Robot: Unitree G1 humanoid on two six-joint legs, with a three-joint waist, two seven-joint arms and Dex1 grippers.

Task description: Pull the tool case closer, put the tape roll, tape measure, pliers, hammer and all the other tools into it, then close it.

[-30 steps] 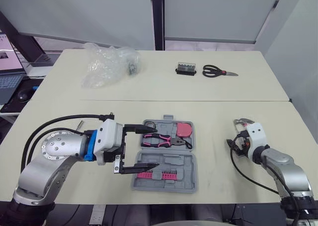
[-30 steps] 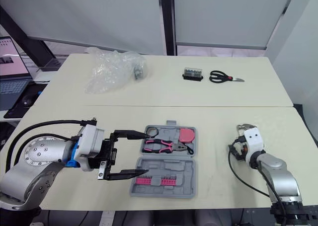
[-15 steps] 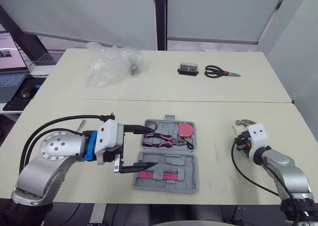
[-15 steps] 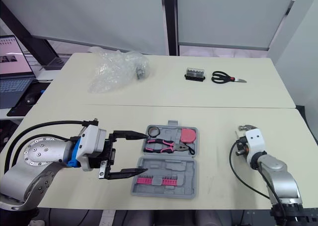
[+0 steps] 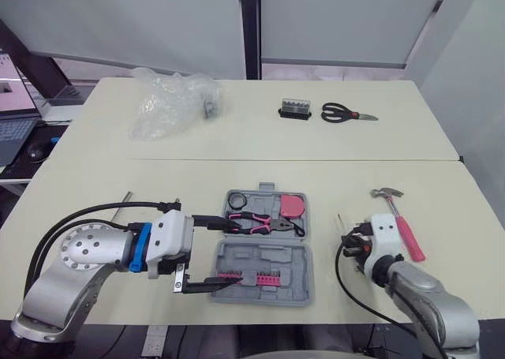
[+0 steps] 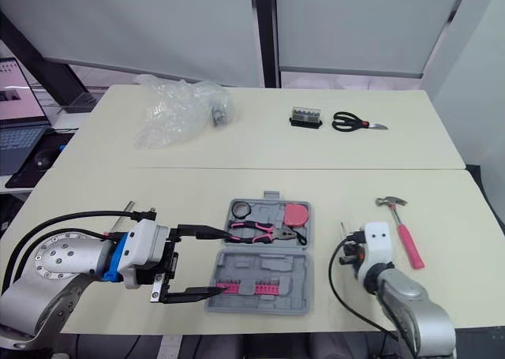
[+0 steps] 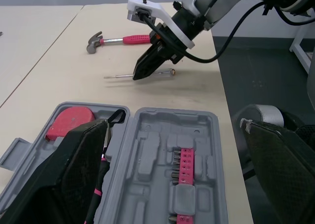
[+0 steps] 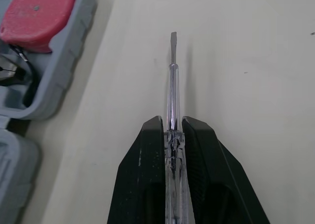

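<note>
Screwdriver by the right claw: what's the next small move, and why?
Probably let the screwdriver go on the table beside the case. The right claw looks shut on its clear handle, the tool is just above the surface, and the open tool case sits beside it, ready to take it.

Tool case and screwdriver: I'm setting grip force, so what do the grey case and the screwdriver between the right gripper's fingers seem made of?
Grey moulded tool case: likely hard plastic, matte; its rounded formed recesses suggest moulding. Slim flat-tipped screwdriver at the right gripper: shaft looks like shiny bare metal; handle seems clear glossy plastic, being see-through.
</note>
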